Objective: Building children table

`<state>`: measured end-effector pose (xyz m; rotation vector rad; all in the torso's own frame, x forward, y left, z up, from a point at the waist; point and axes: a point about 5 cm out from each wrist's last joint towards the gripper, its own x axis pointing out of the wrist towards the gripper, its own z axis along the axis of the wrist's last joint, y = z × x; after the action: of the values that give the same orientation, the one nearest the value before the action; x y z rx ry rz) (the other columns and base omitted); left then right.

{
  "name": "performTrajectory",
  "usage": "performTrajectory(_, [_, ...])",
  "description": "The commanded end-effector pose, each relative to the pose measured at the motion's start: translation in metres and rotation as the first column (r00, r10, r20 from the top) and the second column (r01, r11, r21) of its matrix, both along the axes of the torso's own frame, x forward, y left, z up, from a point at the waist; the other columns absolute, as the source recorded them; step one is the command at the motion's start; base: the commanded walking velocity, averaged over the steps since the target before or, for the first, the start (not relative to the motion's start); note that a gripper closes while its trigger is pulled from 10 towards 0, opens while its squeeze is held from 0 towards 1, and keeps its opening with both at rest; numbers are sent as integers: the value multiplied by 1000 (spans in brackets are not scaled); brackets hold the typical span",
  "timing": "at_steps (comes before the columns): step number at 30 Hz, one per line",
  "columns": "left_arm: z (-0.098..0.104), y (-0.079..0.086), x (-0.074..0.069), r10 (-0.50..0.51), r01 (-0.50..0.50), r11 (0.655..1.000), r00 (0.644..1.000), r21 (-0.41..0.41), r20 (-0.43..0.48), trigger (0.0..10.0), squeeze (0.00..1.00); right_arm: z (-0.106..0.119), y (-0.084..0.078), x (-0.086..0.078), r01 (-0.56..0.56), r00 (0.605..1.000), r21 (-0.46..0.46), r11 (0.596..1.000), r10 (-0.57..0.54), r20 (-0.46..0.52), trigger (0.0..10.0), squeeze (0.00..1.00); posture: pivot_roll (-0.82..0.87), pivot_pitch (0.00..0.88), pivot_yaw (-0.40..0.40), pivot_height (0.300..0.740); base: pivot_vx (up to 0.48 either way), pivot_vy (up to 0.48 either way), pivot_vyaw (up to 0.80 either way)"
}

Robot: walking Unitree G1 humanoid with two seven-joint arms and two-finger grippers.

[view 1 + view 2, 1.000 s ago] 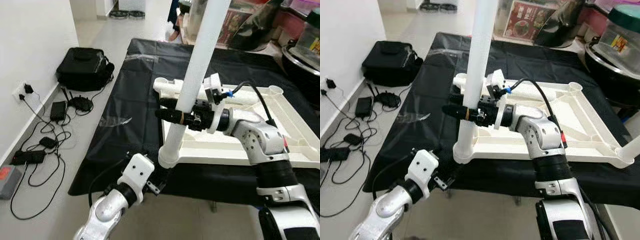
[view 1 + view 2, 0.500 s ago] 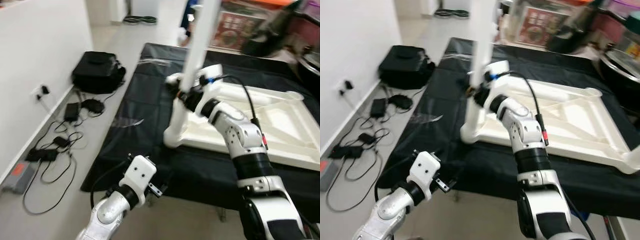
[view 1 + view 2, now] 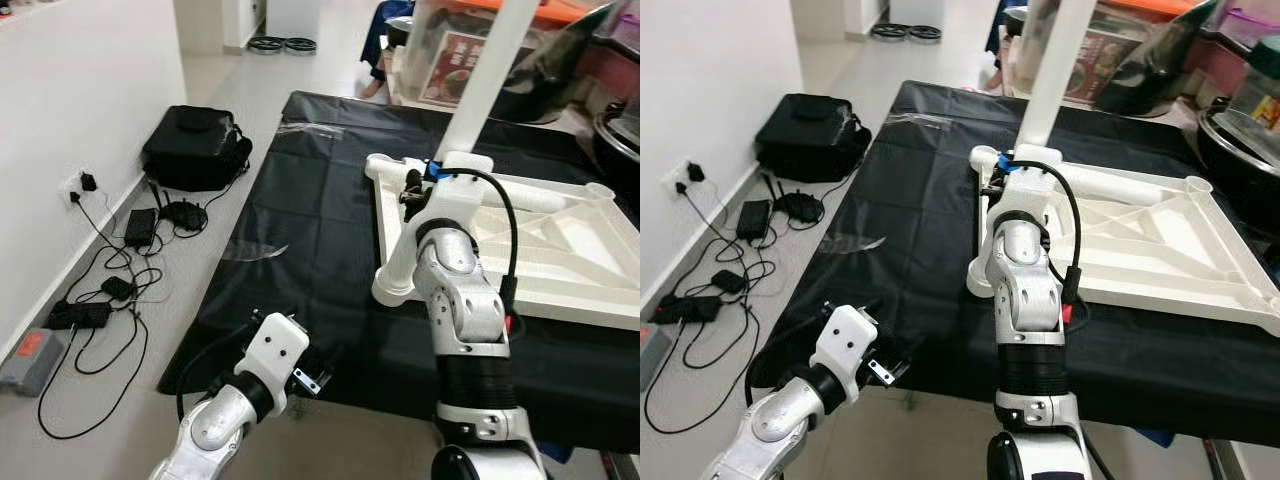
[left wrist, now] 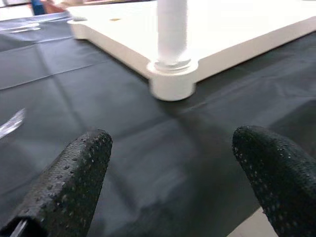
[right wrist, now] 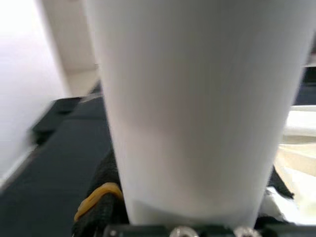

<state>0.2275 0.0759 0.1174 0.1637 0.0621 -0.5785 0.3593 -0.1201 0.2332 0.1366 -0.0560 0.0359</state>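
Left wrist view shows the left tool (image 4: pixel 168 182) low and near, fingers spread on nothing, facing the black mat (image 3: pixel 300 230). Beyond it, the right tool (image 5: pixel 187 197) pinches a white leg (image 3: pixel 478 95) standing in the upturned tabletop's (image 3: pixel 560 240) corner socket. Leg-fitting seems underway; next comes seating it firmly, kept upright.

A black sheet (image 3: pixel 300 210) covers a table (image 3: pixel 200 300), carrying the upturned white tabletop (image 3: pixel 560 250) and clear plastic scraps (image 3: pixel 252 250).
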Motion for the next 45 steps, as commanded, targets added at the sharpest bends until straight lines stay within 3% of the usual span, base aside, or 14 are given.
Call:
performTrajectory(1, [-6,-2,-1,-7,7,1000,1000,8,-22,10000,0,-23,17,4,-176,979,87,981,184,-90,10000,1000,121,67,-104,740,0,0,0])
performTrajectory(3, [-6,-2,-1,-7,7,1000,1000,8,-22,10000,0,-23,17,4,-176,979,87,981,184,-90,10000,1000,121,67,-104,740,0,0,0])
performTrajectory(6, [-5,-3,-1,-5,5,1000,1000,2,-19,10000,0,-19,21,0,-637,762,87,766,643,-79,10000,1000,121,63,-104,740,0,0,0])
performTrajectory(8, [-5,-3,-1,-5,5,1000,1000,1,-18,10000,0,-16,15,-5,-711,693,87,698,716,-81,10000,1000,123,66,-111,740,0,0,0])
performTrajectory(10, [-5,-3,-1,-5,5,1000,1000,1,-18,10000,0,-16,15,-5,-711,693,87,698,716,-81,10000,1000,123,66,-111,740,0,0,0])
performTrajectory(12, [-4,-3,-1,-3,3,1000,1000,0,-19,10000,0,-3,1,-16,-817,574,34,575,818,-38,10000,1000,119,75,-102,740,0,0,0])
performTrajectory(14, [-4,-3,-1,-3,3,1000,1000,0,-19,10000,0,-3,1,-16,-817,574,34,575,818,-38,10000,1000,119,75,-102,740,0,0,0])
performTrajectory(16, [-4,-2,-1,-1,1,1000,1000,0,-19,10000,0,6,-7,-26,-886,464,-28,463,886,-9,10000,1000,124,80,-102,740,0,0,0])
performTrajectory(25, [-4,-2,-1,-4,4,1000,1000,3,-21,10000,0,10,-10,-40,-975,217,-38,217,976,6,10000,1000,128,78,-97,740,0,0,0])
performTrajectory(29, [-5,-1,-1,-5,5,1000,1000,3,-23,10000,0,9,-9,-39,-976,212,-45,211,977,-5,10000,1000,127,82,-94,740,0,0,0])
performTrajectory(30, [-5,-1,-1,-5,6,1000,1000,3,-23,10000,0,8,-8,-38,-977,206,-50,205,978,-17,10000,0,126,84,-93,740,0,0,0])
performTrajectory(35, [-5,-1,-1,-5,5,1000,1000,4,-23,10000,0,6,-10,-35,-974,222,-65,218,974,-47,10000,0,125,83,-93,740,0,0,0])
performTrajectory(36, [-5,-1,0,-2,2,1000,1000,5,-20,10000,0,6,-12,-33,-973,224,-70,220,973,-57,0,0,124,83,-95,740,0,0,0])
performTrajectory(45, [-4,0,1,3,-3,1000,1000,8,-16,10000,0,16,-15,-23,-947,308,-101,305,951,-20,0,0,126,79,-94,740,0,0,0])
